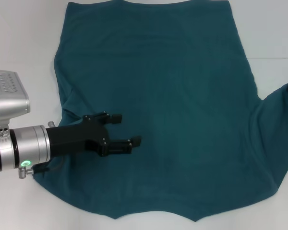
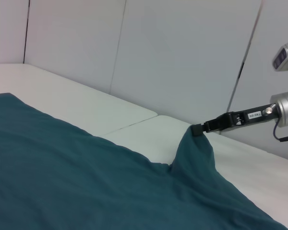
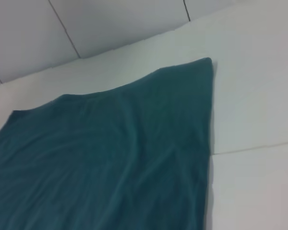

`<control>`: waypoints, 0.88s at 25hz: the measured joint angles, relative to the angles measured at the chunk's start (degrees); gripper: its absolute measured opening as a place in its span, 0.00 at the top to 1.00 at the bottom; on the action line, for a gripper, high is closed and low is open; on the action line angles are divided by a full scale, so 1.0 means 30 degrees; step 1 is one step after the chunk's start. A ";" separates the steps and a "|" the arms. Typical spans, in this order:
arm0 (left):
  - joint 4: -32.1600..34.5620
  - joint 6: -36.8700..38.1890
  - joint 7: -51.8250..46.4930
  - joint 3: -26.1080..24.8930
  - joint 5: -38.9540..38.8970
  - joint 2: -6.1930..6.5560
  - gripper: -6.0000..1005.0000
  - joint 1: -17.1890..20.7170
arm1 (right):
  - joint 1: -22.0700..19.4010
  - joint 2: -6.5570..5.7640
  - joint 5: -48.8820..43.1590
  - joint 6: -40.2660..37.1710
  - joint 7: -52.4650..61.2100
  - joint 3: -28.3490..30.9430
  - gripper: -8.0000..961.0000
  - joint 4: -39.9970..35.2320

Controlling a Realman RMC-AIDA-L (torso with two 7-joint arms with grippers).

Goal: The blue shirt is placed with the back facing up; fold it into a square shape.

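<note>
Large, soft teal-blue fabric shirt [image 1: 168, 96] spread on white desk [image 1: 19, 38]: limp, best pinched at sleeve edges; left hand [image 1: 126, 129] open, empty; right hand [image 2: 198, 130] pinching raised sleeve.

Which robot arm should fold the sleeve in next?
Probably the right. The right gripper already pinches the raised sleeve of the blue shirt at its right edge. The left gripper hangs open over the shirt's left side, holding nothing.
</note>
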 joint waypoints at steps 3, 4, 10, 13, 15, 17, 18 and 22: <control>-0.0001 0.0002 -0.0001 -0.0009 0.0000 -0.0016 0.07 0.0024 | 0.0238 0.0225 0.0064 0.0667 -0.0963 0.0018 0.99 0.0005; 0.0000 0.0002 0.0000 -0.0008 0.0000 -0.0020 0.07 0.0036 | 0.0317 0.0244 0.0069 0.0800 -0.1254 -0.0001 0.99 0.0045; 0.0002 -0.0007 0.0000 -0.0051 0.0000 -0.0023 0.07 0.0091 | 0.0519 0.0572 0.0071 0.1187 -0.2441 -0.0103 0.99 -0.0030; 0.0002 -0.0013 0.0000 -0.0058 0.0000 -0.0023 0.07 0.0091 | 0.0531 0.0597 0.0072 0.1105 -0.2560 -0.0147 0.98 -0.0046; 0.0003 -0.0013 0.0000 -0.0063 0.0000 -0.0024 0.07 0.0091 | 0.0452 0.0544 0.0104 0.0740 -0.2565 -0.0094 0.98 -0.0095; 0.0003 -0.0016 -0.0001 -0.0063 0.0001 -0.0023 0.07 0.0091 | 0.0297 0.0404 0.0236 0.0181 -0.2485 -0.0022 0.98 -0.0141; 0.0003 -0.0017 -0.0002 -0.0064 0.0001 -0.0023 0.07 0.0092 | 0.0192 0.0301 0.0331 -0.0200 -0.2432 -0.0003 0.98 -0.0183; 0.0004 -0.0017 -0.0077 -0.0063 0.0001 -0.0023 0.07 0.0092 | -0.0329 -0.0112 0.0807 -0.2979 -0.2081 0.0036 0.97 -0.0764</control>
